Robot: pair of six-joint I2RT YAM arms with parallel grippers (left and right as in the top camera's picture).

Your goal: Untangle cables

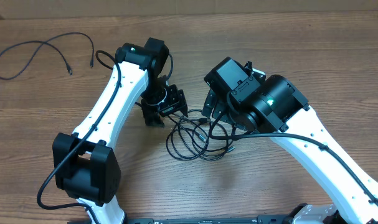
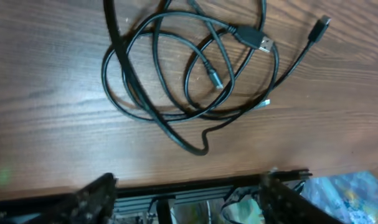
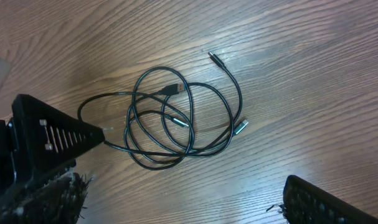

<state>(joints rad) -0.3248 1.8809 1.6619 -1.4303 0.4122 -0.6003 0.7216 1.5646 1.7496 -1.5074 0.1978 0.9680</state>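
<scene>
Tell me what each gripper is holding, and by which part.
Nothing is held. The left gripper and the right gripper are both open, and the tangled cables lie loose on the table.

Brown wood-grain table point(image 1: 288, 37), evenly lit

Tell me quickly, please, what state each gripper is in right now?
Left gripper: open, holding nothing.
Right gripper: open, holding nothing, above the cables.

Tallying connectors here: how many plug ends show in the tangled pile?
4 in the right wrist view: USB plug upper middle, top plug, central plug, right plug. Others may be hidden.
</scene>
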